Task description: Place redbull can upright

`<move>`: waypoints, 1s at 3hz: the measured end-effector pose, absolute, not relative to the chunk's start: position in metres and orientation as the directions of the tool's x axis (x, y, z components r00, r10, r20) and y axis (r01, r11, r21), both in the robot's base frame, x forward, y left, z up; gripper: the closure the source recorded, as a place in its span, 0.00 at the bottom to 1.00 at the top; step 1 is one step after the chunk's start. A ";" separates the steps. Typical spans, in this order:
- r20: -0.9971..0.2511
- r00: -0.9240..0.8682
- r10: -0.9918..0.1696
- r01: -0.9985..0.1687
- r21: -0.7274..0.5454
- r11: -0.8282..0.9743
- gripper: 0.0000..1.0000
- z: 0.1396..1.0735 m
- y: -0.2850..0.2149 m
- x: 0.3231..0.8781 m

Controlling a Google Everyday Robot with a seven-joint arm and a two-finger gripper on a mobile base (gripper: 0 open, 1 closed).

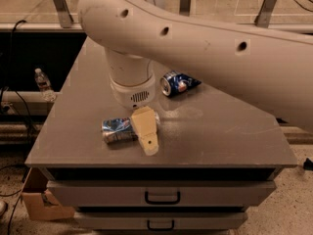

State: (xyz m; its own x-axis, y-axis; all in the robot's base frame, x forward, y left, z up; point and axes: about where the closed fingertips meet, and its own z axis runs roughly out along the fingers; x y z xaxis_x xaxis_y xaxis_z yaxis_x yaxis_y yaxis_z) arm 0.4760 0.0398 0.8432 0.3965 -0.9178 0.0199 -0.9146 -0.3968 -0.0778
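The redbull can (pixel 117 129), slim, silver and light blue and crinkled, lies on its side on the grey table (pixel 220 131) near the front left. My gripper (pixel 148 133) hangs from the big white arm (pixel 205 48) and sits low over the can's right end, covering it. The can's left part and its top show.
A shorter dark-blue can (pixel 178 82) lies on its side behind and to the right of the gripper. The table has drawers (pixel 161 197) under its front edge. A water bottle (pixel 43 82) stands on a ledge to the left, and a cardboard box (pixel 41 202) sits on the floor.
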 end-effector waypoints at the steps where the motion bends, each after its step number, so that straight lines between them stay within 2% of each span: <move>1: -0.005 0.352 -0.936 -0.936 -0.031 -0.352 0.00 0.844 0.045 0.475; 3: -0.053 0.285 -0.957 -0.958 -0.045 -0.282 0.00 0.850 0.056 0.466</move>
State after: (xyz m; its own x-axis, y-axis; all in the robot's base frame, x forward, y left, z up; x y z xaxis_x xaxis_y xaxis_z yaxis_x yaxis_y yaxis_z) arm 0.4659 0.0561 0.8503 0.2846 -0.9572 -0.0528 -0.9582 -0.2824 -0.0454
